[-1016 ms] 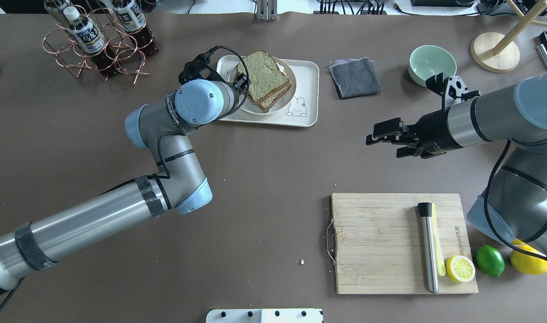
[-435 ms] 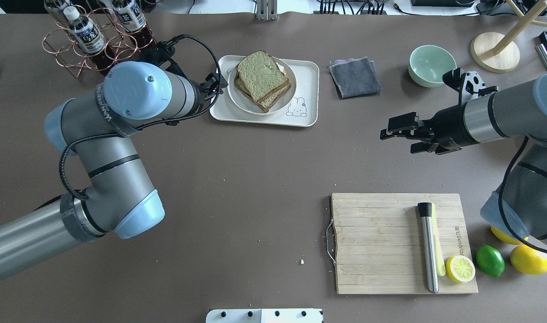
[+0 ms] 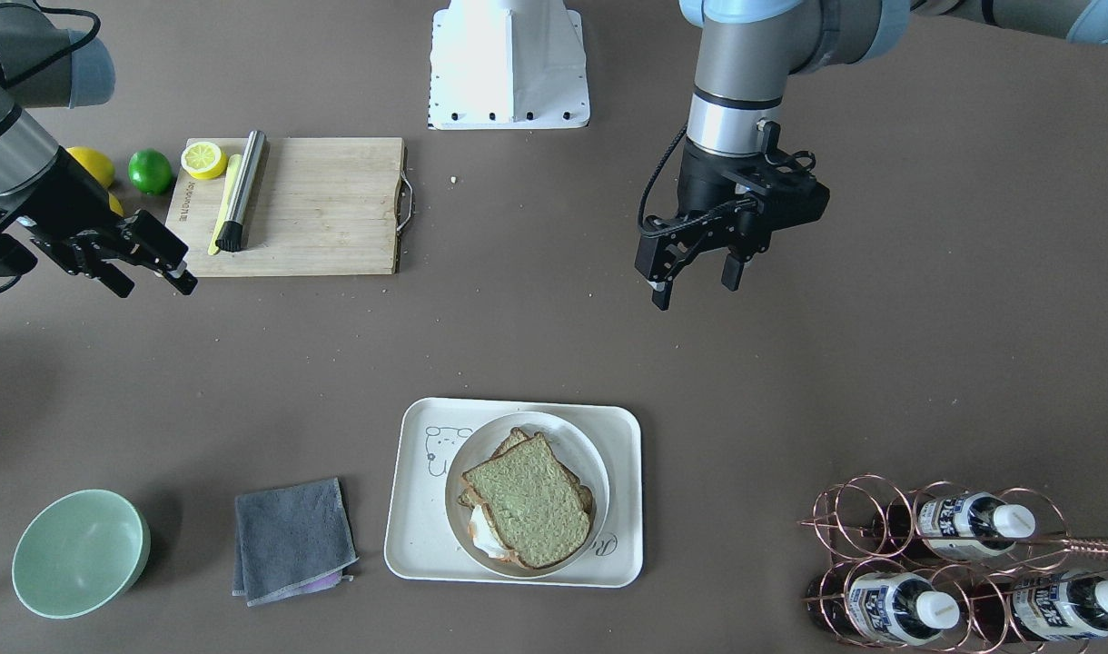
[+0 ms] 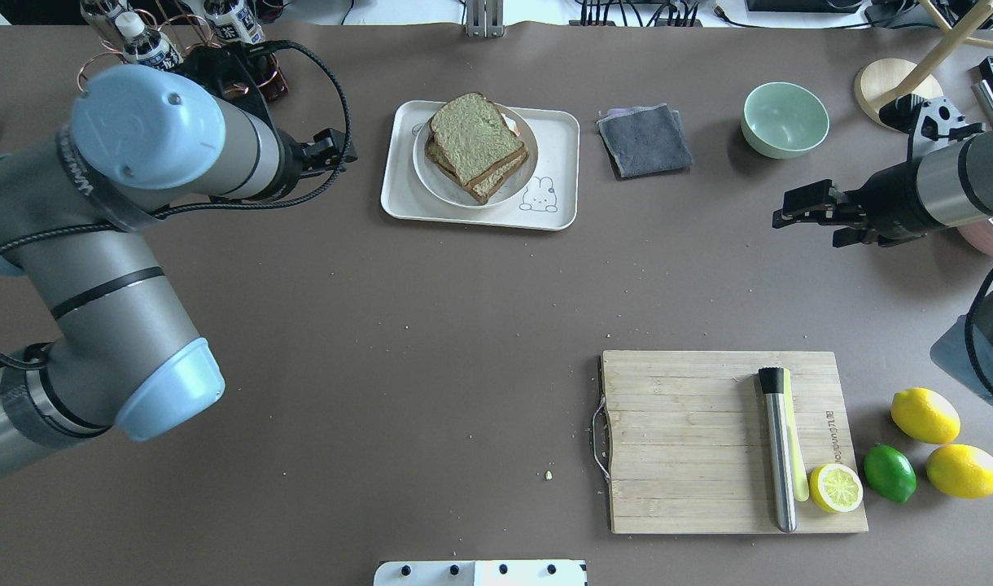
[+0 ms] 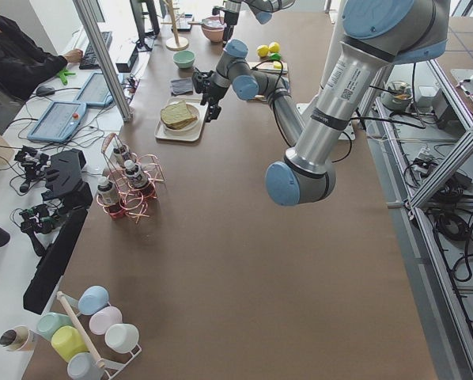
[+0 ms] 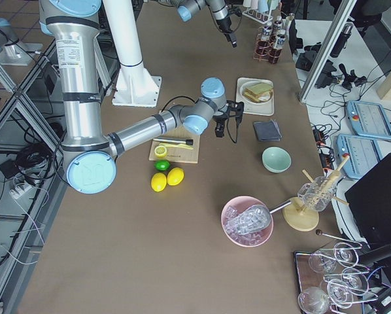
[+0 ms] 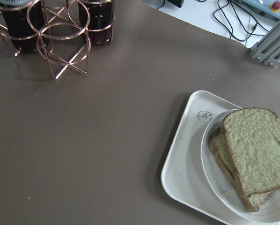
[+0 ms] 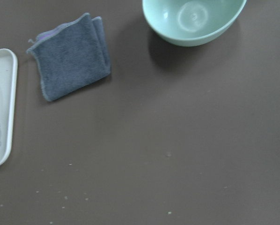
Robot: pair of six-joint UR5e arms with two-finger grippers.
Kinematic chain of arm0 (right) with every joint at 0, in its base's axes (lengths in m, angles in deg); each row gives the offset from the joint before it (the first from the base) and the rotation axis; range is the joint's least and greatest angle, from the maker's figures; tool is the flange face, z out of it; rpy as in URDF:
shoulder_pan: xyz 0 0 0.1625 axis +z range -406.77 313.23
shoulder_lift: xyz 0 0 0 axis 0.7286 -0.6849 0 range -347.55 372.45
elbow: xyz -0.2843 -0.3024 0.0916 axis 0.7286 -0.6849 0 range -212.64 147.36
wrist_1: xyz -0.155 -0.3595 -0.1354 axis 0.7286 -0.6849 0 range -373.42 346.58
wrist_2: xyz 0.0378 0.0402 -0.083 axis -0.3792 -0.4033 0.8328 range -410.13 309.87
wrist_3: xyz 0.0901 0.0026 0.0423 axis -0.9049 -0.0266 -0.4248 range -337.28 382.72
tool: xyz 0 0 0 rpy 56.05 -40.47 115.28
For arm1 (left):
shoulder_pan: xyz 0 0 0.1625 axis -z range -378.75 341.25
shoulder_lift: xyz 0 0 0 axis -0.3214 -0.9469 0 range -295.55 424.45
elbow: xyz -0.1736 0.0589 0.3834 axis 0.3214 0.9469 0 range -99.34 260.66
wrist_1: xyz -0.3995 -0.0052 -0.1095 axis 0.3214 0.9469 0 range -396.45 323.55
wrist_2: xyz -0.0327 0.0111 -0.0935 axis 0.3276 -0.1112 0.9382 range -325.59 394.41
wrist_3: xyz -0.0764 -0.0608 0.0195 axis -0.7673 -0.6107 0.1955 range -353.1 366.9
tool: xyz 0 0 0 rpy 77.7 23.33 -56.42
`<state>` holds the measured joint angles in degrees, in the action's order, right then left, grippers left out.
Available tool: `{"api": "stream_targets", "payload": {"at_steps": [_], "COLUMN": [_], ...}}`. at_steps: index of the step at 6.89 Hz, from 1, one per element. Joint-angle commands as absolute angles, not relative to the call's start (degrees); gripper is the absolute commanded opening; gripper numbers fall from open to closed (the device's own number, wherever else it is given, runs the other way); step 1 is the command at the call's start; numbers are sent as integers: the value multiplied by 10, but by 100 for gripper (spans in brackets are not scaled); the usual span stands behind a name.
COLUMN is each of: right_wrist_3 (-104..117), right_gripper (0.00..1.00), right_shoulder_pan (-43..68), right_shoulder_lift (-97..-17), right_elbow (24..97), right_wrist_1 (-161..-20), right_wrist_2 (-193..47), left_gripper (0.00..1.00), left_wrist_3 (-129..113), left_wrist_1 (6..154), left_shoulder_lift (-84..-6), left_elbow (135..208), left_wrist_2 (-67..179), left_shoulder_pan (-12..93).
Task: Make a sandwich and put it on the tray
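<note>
Now the left gripper [image 3: 695, 283] is hovering empty, fingers spread, near the short end of the cream plastic tray [image 3: 416, 536], on the robot's left of it. The right gripper [image 3: 153, 272], likewise spread and empty, is hanging well apart. The sandwich [image 3: 529, 502], coarse greenish bread with egg white peeking out, is lying on a round white plate [image 3: 595, 459] inside the tray, whose long axis is running across the table.

Around the tray [image 4: 557, 138], taken from the robot's side.
You have the sandwich [image 4: 476, 145] on a plate [image 4: 430, 177] in the tray; the cloth [image 4: 645, 140] lies right of it, the bowl [image 4: 785, 119] farther right, the bottle rack [image 3: 890, 545] left of it, the cutting board [image 4: 692, 439] nearer the robot and rightward.
</note>
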<state>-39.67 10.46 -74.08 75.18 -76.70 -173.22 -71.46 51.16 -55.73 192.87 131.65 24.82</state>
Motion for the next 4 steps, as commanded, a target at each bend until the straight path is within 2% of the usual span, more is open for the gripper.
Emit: {"api": "stream_targets", "payload": {"at_steps": [1, 2, 4], "right_wrist_3": [-134, -16, 81], "right_gripper": [100, 100, 100], "right_shoulder_pan": [195, 219, 262], "right_shoulder_lift": [-739, -738, -765], "right_elbow": [751, 751, 742], "right_wrist_1": [-959, -1026, -1044], "right_wrist_2": [-1728, -1686, -1668], "left_gripper": [97, 97, 97], "left_wrist_3": [-494, -374, -131], "left_wrist_1": [361, 309, 308], "left_shoulder_lift": [-539, -534, -454], "left_elbow": [1994, 1996, 1958], "left_wrist_2": [1430, 1500, 1639], "left_shoulder_pan": [392, 473, 624]}}
